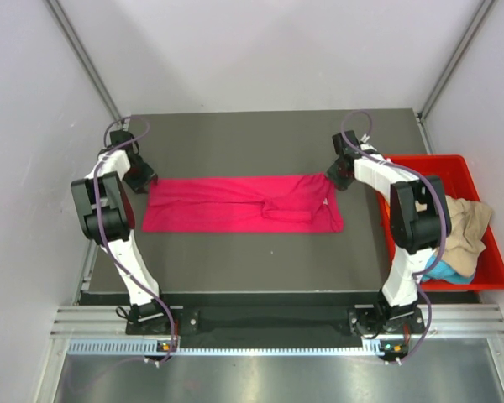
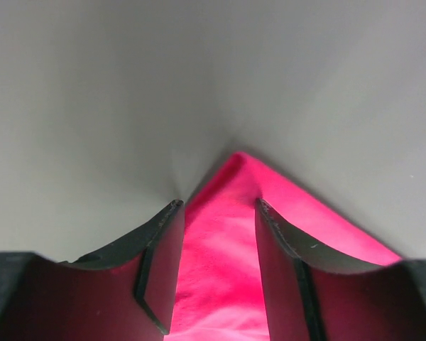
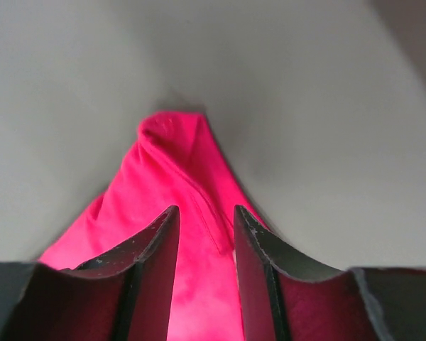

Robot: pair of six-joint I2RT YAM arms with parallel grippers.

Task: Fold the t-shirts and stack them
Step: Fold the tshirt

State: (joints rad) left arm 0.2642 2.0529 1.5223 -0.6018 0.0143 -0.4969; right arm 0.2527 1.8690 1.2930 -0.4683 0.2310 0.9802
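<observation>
The magenta-pink t-shirt [image 1: 244, 206] lies flat as a long strip across the dark table [image 1: 252, 143]. My left gripper [image 1: 143, 178] is low over its far left corner, and my right gripper [image 1: 340, 175] is low over its far right corner. In the left wrist view the left gripper [image 2: 219, 204] has its jaws apart, with the pink cloth [image 2: 236, 177] running between and under them to a point just beyond. The right gripper [image 3: 206, 211] also stands open astride the cloth [image 3: 170, 156], and a hem seam shows there. Neither pinches the fabric.
A red plastic bin [image 1: 428, 159] stands off the table's right edge. It holds a tan-beige shirt [image 1: 466, 222] draped over its side and a turquoise one [image 1: 449, 273] beneath. Grey walls close in the back and sides.
</observation>
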